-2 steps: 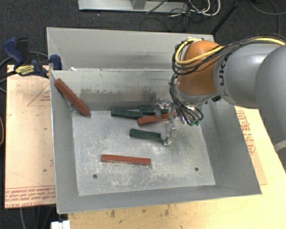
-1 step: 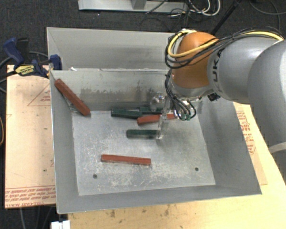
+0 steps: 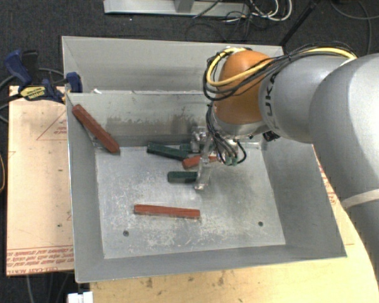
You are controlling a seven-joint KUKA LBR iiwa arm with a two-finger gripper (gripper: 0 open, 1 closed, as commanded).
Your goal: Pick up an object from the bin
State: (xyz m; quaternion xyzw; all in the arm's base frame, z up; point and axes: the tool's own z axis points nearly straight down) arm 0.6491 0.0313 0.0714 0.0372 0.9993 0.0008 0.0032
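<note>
My gripper (image 3: 201, 177) reaches down into the middle of the bin, below the arm's orange cover. A small red-brown piece (image 3: 191, 162) sits right against its left side; whether it is held I cannot tell. A short dark green block (image 3: 180, 177) lies on the floor touching the gripper's lower end from the left. A longer dark green piece (image 3: 167, 149) lies just up and left of it, near the back wall.
A long red-brown bar (image 3: 167, 212) lies flat on the floor toward the front. Another red-brown bar (image 3: 96, 129) leans against the left wall at the back corner. The arm covers the bin's right back part.
</note>
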